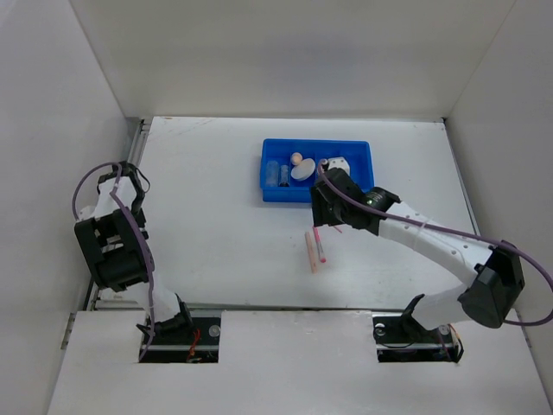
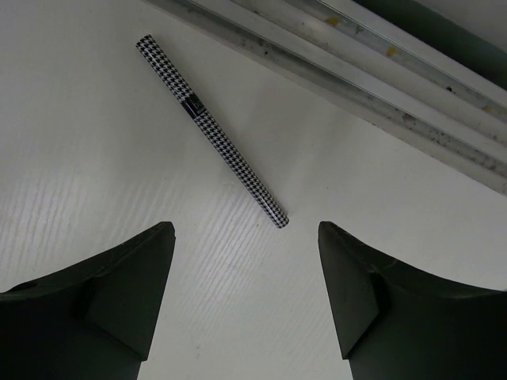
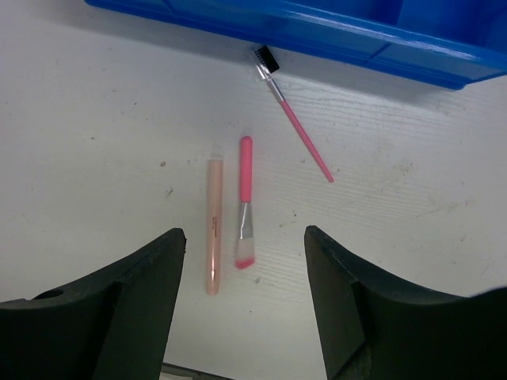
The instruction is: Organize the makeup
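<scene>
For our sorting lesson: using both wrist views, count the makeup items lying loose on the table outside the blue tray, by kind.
Brushes: 2, a pink flat brush and a pink-handled comb brush.
Pencils: 2, a peach pencil and a black-and-white checked pencil.
Total: 4.

Open table (image 3: 95,119) beside peach pencil (image 3: 212,229); blue tray (image 3: 317,32) wall blocks beyond.

blue tray (image 1: 317,192), pink brush (image 3: 245,202), peach pencil (image 3: 213,226), black-and-white houndstooth pencil (image 2: 211,131).
</scene>
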### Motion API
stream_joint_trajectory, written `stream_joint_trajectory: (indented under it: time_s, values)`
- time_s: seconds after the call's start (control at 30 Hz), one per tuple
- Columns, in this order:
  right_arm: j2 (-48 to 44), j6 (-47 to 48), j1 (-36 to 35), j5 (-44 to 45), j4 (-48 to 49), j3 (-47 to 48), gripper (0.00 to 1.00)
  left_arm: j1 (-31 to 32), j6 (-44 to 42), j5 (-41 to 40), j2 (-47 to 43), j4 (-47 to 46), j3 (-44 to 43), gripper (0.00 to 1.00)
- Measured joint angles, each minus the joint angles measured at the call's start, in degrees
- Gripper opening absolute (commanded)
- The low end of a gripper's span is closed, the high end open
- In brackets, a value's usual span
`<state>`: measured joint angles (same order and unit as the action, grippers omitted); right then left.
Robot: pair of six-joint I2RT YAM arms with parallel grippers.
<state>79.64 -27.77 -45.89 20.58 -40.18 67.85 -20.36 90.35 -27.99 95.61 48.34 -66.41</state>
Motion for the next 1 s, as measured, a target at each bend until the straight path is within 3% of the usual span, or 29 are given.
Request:
stream_joint_trajectory:
  time_s: [0.6, 1.0]
  values:
    - [2.27, 0.5, -0.02, -0.02, -0.87, 2.27, 0.68, -5.31, -0.2, -0.48, 6.64, 0.17, -2.64, 0.7]
    - [4.15, 0.83, 0.0, -0.22, -1.4, 3.41, 0.68, -5.64, -0.44, 0.09, 10.84, 0.76, -5.73, 0.66]
